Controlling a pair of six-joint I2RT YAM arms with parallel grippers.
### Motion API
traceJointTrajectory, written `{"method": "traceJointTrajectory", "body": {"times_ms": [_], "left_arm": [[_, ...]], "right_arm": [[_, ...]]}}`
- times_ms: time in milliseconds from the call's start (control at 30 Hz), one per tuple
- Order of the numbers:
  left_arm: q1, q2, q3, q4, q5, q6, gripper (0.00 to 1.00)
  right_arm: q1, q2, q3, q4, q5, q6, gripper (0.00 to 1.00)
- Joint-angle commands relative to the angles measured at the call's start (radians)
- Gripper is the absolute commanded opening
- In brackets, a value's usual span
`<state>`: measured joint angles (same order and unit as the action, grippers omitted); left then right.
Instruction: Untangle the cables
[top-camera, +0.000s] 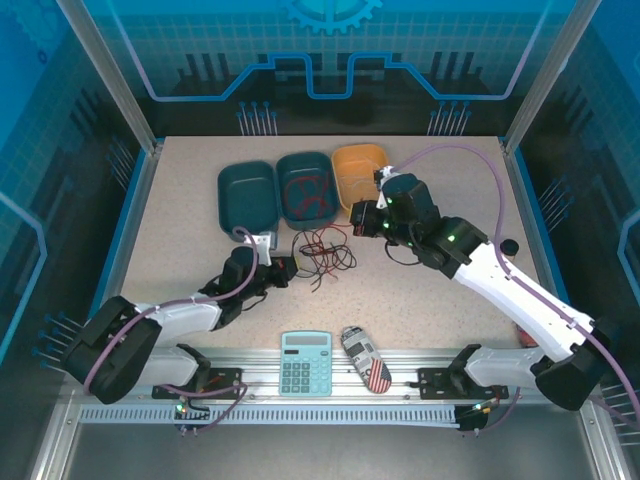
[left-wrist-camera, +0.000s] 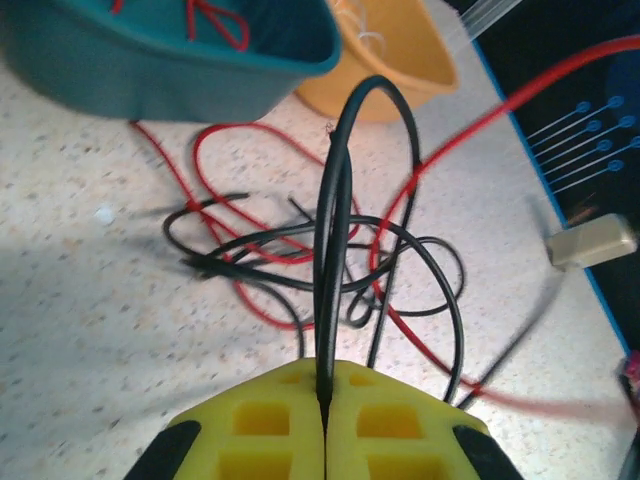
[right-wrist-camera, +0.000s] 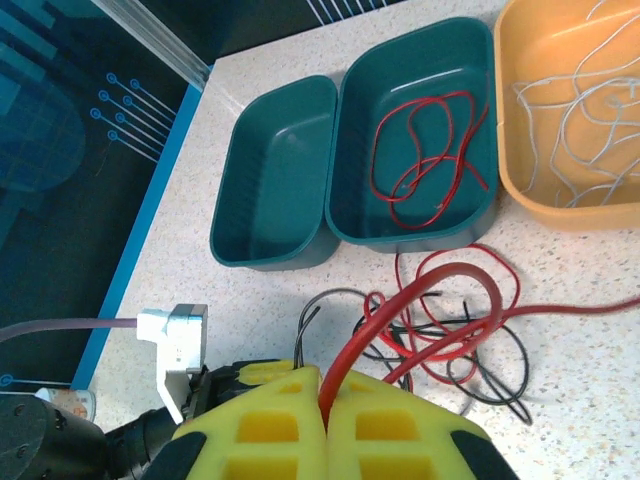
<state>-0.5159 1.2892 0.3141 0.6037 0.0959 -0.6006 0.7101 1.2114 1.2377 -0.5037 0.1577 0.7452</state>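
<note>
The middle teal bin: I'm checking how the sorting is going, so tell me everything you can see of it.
The middle teal bin is a rounded-rectangular tub, plastic-looking, dark teal, with a rolled rim and sloping walls. It sits upright on the speckled table, between another teal bin and an orange bin, rims apparently touching both. Inside lie loose loops of thin red cables, nothing else visible.
</note>
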Motion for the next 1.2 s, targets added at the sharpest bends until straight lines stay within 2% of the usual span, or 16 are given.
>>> {"method": "traceJointTrajectory", "body": {"times_ms": [0, 200, 467, 667, 867, 1000, 1167], "left_arm": [[0.005, -0.013, -0.024, -0.045, -0.045, 0.004, 0.0], [0.006, 0.004, -0.038, -0.056, -0.058, -0.001, 0.0], [0.007, 0.007, -0.043, -0.078, -0.078, -0.013, 0.0], [0.007, 0.038, -0.054, -0.073, -0.085, -0.03, 0.0], [0.007, 0.077, -0.065, -0.037, -0.059, -0.058, 0.0], [0.006, 0.091, -0.072, -0.009, -0.037, -0.08, 0.11], [0.005, 0.074, -0.08, 0.006, 0.003, -0.101, 0.4]], "right_arm": [[-0.016, -0.027, 0.028, -0.045, 0.03, -0.044, 0.0], [-0.024, -0.055, 0.07, -0.034, -0.016, -0.108, 0.0], [-0.031, -0.067, 0.21, -0.075, -0.037, -0.196, 0.0], [-0.031, -0.033, 0.323, -0.066, -0.127, -0.238, 0.0], [-0.031, 0.007, 0.408, -0.056, -0.147, -0.273, 0.0], [-0.031, 0.062, 0.473, -0.053, -0.153, -0.302, 0.0], [-0.033, 0.165, 0.58, -0.072, -0.159, -0.344, 0.0]]}}
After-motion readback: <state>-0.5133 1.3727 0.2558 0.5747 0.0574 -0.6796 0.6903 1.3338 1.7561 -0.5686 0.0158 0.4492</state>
